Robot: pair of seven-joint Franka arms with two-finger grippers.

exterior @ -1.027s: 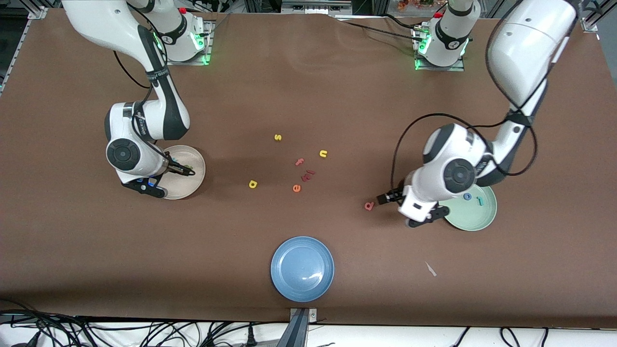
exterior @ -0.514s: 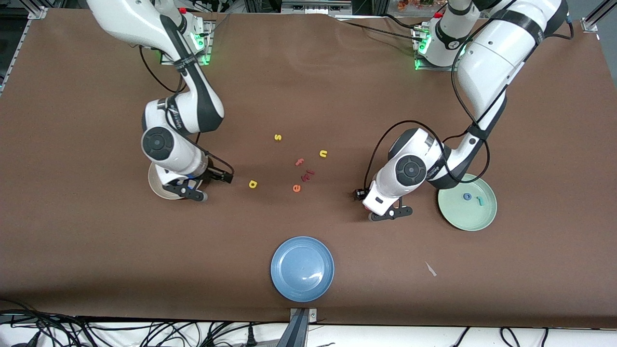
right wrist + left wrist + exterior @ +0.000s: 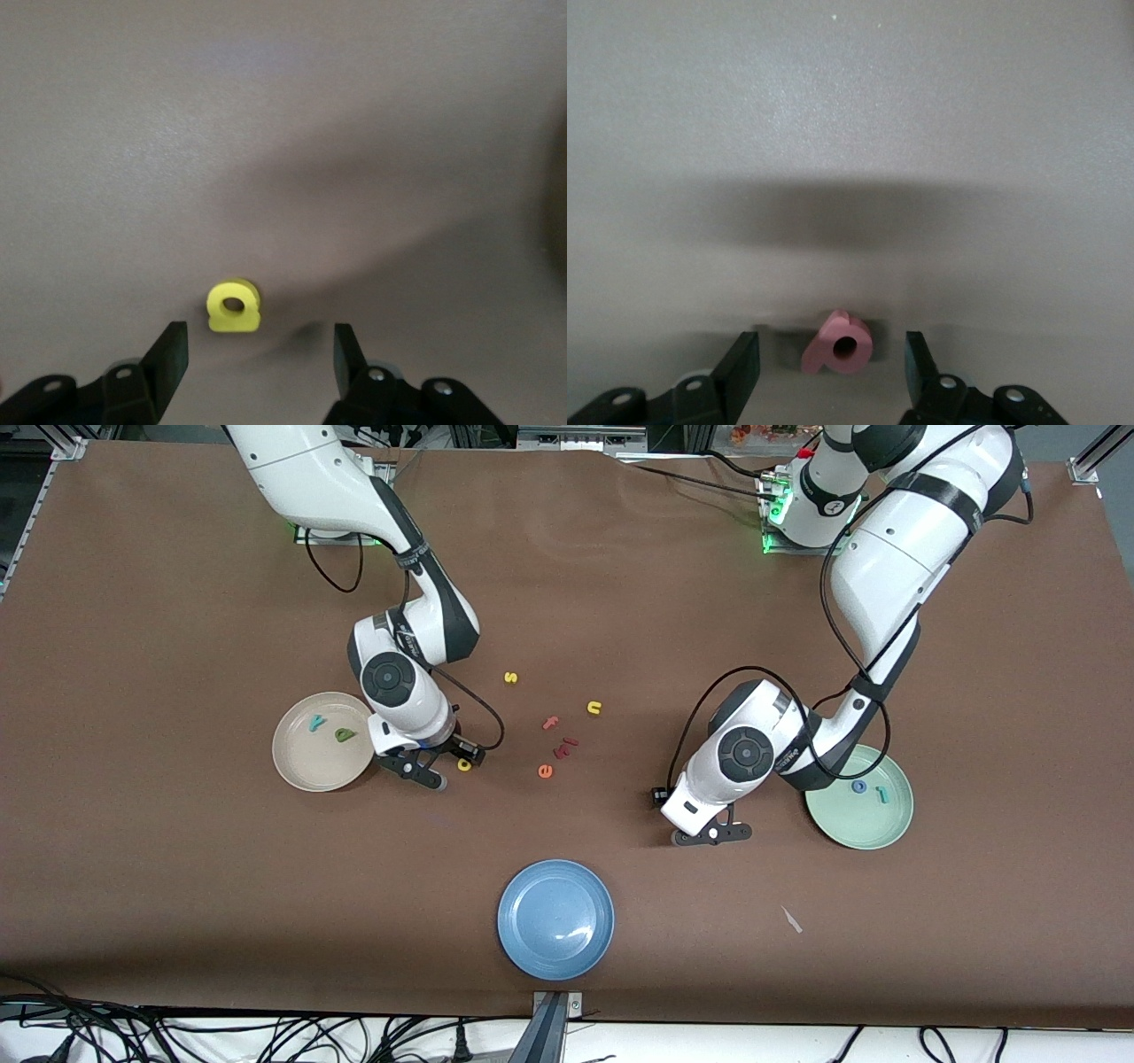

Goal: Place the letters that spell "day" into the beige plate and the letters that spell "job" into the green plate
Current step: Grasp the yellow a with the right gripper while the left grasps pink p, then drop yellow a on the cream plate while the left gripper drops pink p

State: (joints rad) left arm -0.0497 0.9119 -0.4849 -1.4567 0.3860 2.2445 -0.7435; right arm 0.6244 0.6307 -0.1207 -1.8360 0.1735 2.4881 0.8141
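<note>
Both grippers straddle letters with fingers apart: left gripper around the pink b; right gripper around the yellow a; each should centre, then close gently.

The only characters I can read are the toy letters themselves. On the brown table I make out a yellow s, a yellow u that reads as an n from my front camera, a pink f, an orange e and a yellow a. A dark red piece between the f and the e I can't read. In the beige plate lie a teal y and a green d. In the green plate lie a blue o and a teal j. My left wrist camera shows a pink b on the table. The print on the arms' wrist casings is too small to read.
</note>
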